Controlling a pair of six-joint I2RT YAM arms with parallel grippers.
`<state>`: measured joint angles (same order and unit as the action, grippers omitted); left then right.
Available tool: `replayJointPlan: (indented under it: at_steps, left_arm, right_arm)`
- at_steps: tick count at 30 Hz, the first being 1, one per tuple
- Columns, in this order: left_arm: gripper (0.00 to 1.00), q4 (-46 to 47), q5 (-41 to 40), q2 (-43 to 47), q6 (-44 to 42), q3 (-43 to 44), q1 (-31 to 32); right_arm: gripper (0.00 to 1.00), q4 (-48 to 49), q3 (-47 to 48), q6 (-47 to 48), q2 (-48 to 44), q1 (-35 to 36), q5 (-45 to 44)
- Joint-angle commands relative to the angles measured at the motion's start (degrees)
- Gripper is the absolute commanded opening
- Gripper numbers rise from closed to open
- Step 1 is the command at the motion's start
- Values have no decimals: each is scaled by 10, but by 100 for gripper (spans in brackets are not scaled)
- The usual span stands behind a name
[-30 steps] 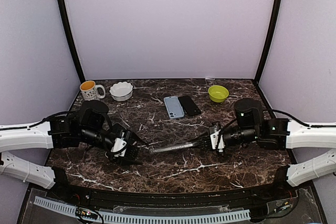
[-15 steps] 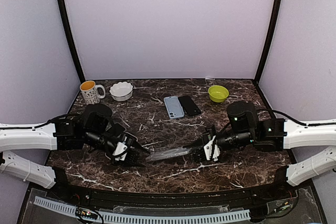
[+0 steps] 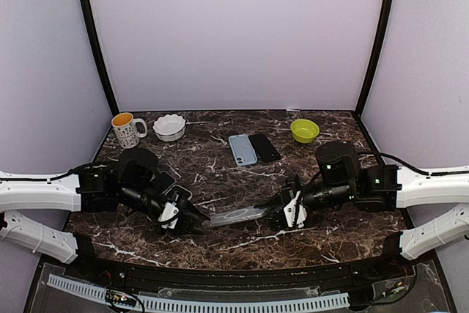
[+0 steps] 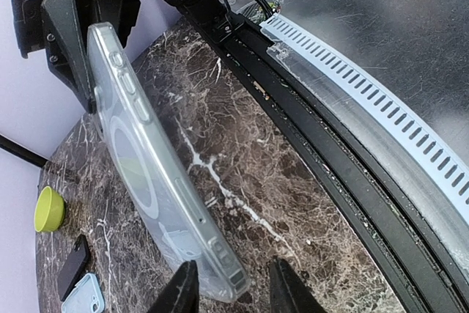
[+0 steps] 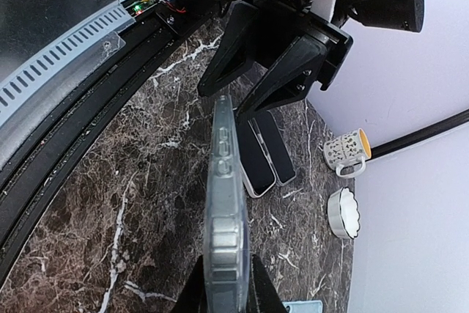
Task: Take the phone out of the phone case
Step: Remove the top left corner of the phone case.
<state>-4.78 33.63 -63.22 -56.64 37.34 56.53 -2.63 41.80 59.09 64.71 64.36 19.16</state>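
Observation:
A clear phone case (image 3: pixel 238 216) hangs just above the marble table (image 3: pixel 242 181), between my two arms. The phone shows as a grey body through the case's back (image 4: pixel 143 155). My right gripper (image 3: pixel 278 215) is shut on the case's right end. In the right wrist view the case (image 5: pixel 223 196) stands edge-on with the right gripper (image 5: pixel 226 291) pinching its sides. My left gripper (image 3: pixel 199 223) is at the free left end. In the left wrist view the left gripper (image 4: pixel 234 292) is open. Its fingers straddle the case's corner (image 4: pixel 220 284), which lies close to the left finger.
A patterned mug (image 3: pixel 126 127) and a white bowl (image 3: pixel 169 127) stand at the back left, and a green bowl (image 3: pixel 304 130) at the back right. A light blue case (image 3: pixel 242 149) and a black phone (image 3: pixel 264 147) lie mid-back. Two more phones (image 5: pixel 264 155) lie beside the left arm.
The right arm has carried the case leftward and turned it flatter. The left gripper has moved in on the case's free end, and its jaws have narrowed around it.

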Motion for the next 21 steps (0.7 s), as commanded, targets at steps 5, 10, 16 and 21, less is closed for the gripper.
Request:
replayJointPlan:
  at_steps: [5, 10, 16, 21]
  left_arm:
    - [31, 15, -5, -3, -16, -14, 4]
    - [30, 13, -6, -3, -18, -15, 5]
    - [28, 8, -8, -5, -19, -15, 9]
    - [29, -3, -7, -10, -21, -12, 13]
  right_arm:
    - [0, 48, 35, 5, -3, 19, -6]
    - [0, 46, 38, 7, -2, 24, -9]
    - [0, 41, 43, 17, 4, 28, -10]
    - [0, 36, 49, 32, 12, 35, -16]
